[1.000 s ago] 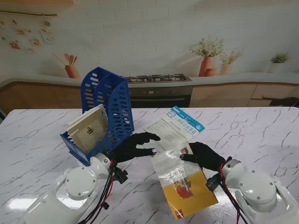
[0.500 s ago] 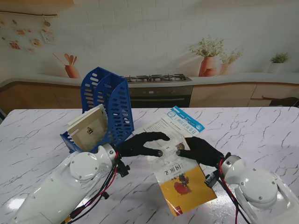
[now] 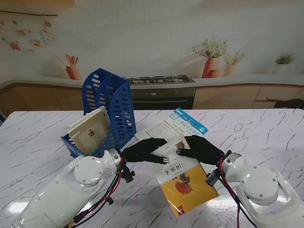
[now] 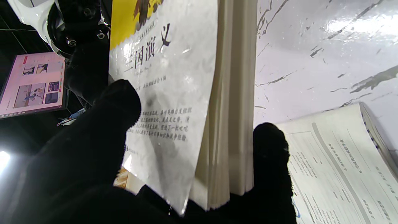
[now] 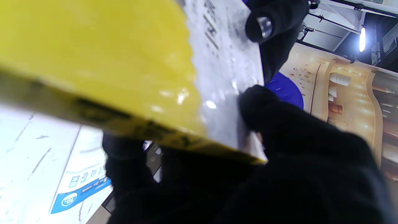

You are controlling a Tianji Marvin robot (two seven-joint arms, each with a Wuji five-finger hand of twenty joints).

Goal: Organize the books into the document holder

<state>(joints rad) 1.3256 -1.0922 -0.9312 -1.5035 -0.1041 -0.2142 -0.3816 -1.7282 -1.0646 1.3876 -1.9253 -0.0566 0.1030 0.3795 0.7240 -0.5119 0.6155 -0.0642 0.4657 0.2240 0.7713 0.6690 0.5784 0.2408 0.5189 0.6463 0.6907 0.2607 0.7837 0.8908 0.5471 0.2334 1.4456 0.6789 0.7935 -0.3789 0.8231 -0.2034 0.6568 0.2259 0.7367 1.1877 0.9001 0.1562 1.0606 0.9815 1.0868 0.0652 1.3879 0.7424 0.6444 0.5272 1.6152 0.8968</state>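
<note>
Handover was the step: my left hand was closing on the glossy yellow-and-white paperback, thumb on cover, finger under the pages; my right hand seemingly gripped it. Blue perforated plastic holder stood beside my left hand; a firm pinch came first.

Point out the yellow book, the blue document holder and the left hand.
yellow book (image 3: 187, 186): stand view, on its yellow cover.
blue document holder (image 3: 119, 107): stand view, on its perforated side wall.
left hand (image 3: 142, 151): stand view, on the gloved back.
</note>
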